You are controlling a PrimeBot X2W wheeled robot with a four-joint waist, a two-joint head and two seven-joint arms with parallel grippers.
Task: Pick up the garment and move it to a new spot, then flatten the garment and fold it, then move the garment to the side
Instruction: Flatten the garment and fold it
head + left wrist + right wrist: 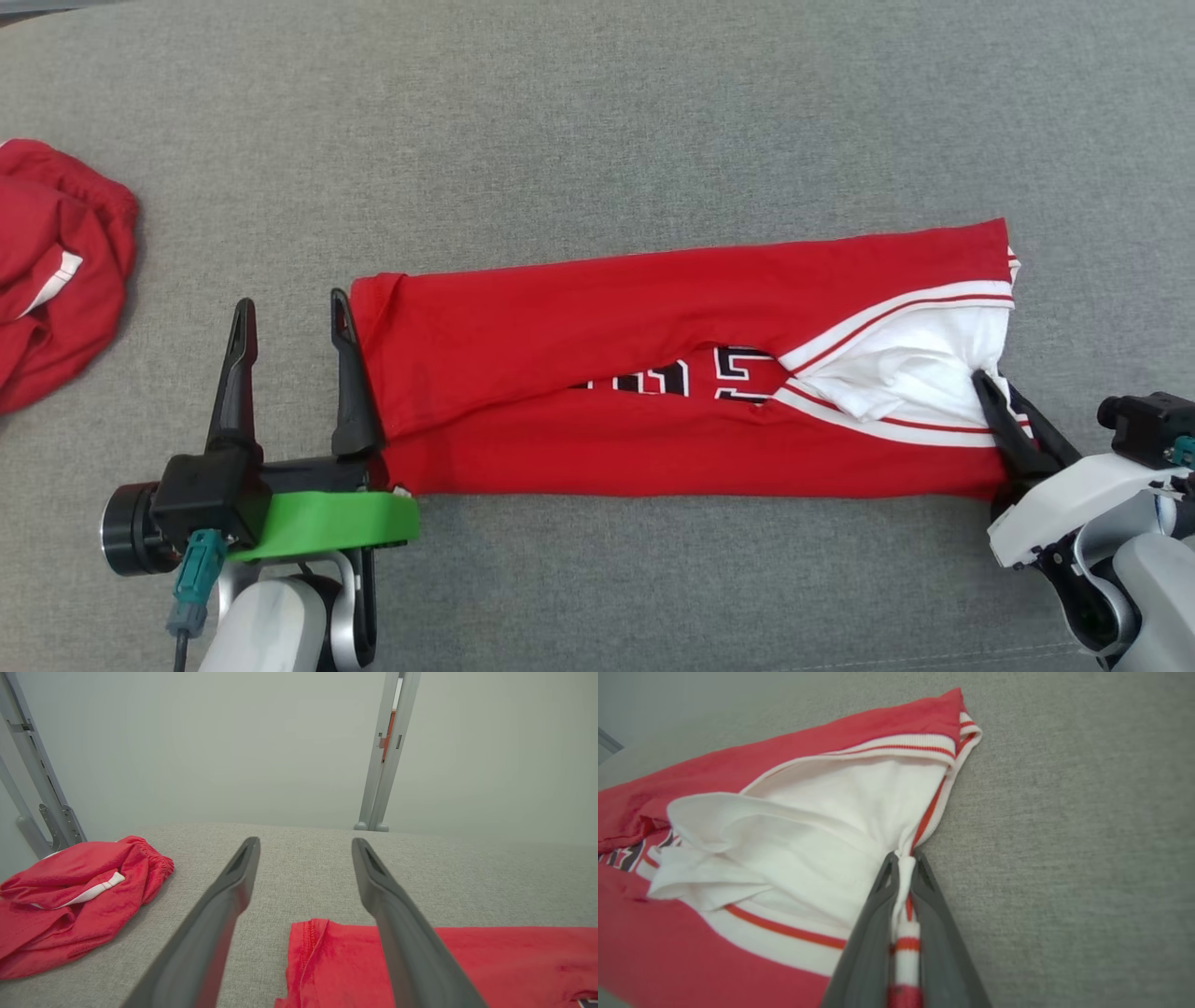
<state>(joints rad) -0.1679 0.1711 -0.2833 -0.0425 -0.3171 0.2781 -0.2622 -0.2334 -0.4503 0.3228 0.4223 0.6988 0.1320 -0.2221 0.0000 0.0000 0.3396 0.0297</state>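
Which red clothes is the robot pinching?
The long folded jersey, pinched at its striped edge by the right gripper; the crumpled red garment lies untouched.

A grey fabric surface (pixel 597 112) runs back to a plain pale wall (pixel 280 742) with grey metal posts (pixel 380 788)

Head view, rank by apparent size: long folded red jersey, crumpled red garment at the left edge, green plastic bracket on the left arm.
1. folded red jersey, clearly largest.
2. crumpled red garment, partly cut off by the frame.
3. green plastic bracket, smallest.
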